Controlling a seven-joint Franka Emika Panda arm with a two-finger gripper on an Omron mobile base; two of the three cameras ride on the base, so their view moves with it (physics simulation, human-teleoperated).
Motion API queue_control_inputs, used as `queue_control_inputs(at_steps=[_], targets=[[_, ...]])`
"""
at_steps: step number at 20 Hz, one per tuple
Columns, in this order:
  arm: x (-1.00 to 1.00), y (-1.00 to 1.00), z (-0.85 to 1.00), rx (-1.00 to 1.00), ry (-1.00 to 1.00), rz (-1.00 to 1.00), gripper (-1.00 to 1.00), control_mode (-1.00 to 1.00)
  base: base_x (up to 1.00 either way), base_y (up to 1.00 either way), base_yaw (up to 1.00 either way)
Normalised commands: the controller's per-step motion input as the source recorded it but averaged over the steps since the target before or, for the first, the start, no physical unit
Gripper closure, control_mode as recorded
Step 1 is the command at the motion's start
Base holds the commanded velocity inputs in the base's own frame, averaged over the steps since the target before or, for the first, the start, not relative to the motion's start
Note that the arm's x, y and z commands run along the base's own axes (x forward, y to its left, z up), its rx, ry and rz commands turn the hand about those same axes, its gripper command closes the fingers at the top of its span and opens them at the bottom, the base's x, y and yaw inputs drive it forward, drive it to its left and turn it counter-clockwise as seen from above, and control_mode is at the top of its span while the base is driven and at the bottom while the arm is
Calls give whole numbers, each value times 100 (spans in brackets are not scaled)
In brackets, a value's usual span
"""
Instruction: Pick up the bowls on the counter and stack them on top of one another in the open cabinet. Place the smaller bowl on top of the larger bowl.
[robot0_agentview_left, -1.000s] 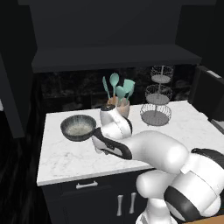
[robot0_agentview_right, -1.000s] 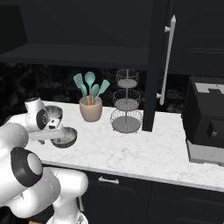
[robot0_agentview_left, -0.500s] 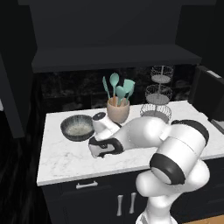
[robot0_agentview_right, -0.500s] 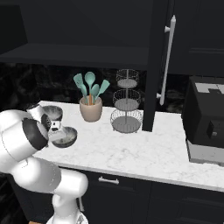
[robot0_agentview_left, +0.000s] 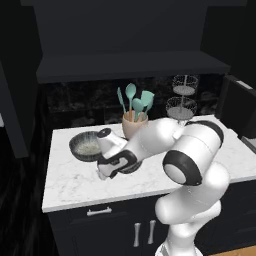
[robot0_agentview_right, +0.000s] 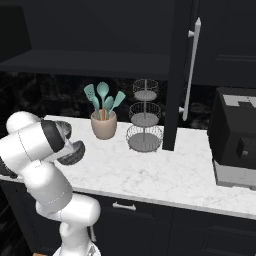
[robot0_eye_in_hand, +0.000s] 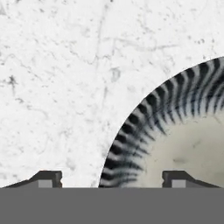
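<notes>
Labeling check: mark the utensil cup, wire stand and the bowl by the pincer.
cup (robot0_agentview_right: 104, 128), right base view, front wall.
stand (robot0_agentview_right: 144, 137), right base view, bottom basket.
bowl (robot0_eye_in_hand: 183, 131), hand view, ribbed inner wall.

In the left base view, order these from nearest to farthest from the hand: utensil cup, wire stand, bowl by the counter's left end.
1. Bowl, just left of the hand.
2. Utensil cup, behind it to the right.
3. Wire stand, far right at the back.

You get dim, flat rendered light: dark charcoal upper wall cabinet (robot0_agentview_left: 130, 65) nearly black, white veined marble counter (robot0_agentview_left: 75, 185) bright, hand view sharp, glare-free.
</notes>
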Motion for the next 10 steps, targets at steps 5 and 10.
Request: queue_control_inputs(at_steps=[5, 10], targets=[[-1, -1, -3, 0, 0, 1, 100, -100, 0, 0, 0], [-22, -28, 23, 2, -6, 1, 100, -100, 0, 0, 0]])
